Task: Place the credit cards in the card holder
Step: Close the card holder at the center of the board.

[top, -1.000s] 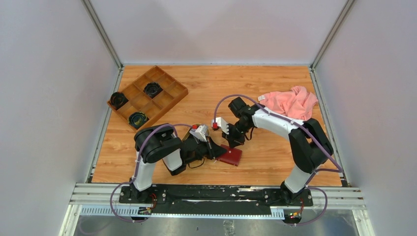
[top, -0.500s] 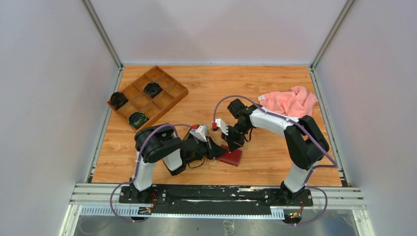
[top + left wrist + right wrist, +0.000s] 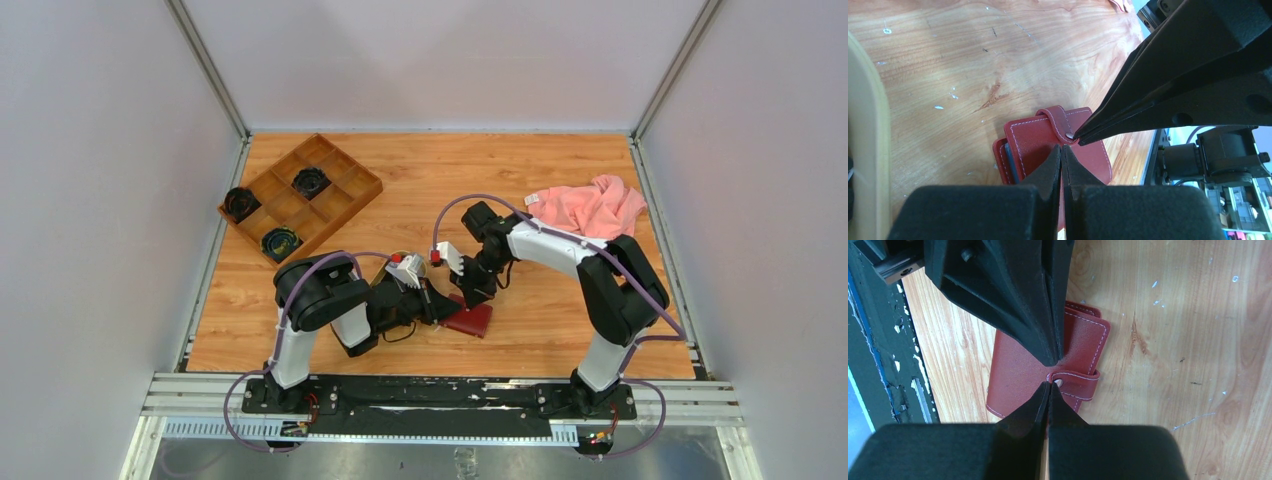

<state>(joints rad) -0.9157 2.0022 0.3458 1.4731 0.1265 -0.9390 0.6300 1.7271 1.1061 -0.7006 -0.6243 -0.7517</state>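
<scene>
Card holder (image 3: 470,318): closed, near the surface's near edge, between my 2 arms.
Left fingers (image 3: 1060,152): pressed together, empty, tips at the snap tab (image 3: 1075,377).
Right fingers (image 3: 1046,394): pressed together, empty, tips meeting that snap from the opposite side.
Nearer arm: neither, I judge.

place: robotics lab test cell | enclosure: plain pale walls (image 3: 440,60) on three sides, aluminium corner posts (image 3: 205,65) | rig: left arm (image 3: 315,295) and right arm (image 3: 560,250) bolted to a black base rail (image 3: 440,395) at the wood-grain worktop (image 3: 420,170) edge, purple cables (image 3: 455,205) | staged props: compartmented wooden box (image 3: 340,207), pink cloth (image 3: 595,208), card holder (image 3: 472,320)
</scene>
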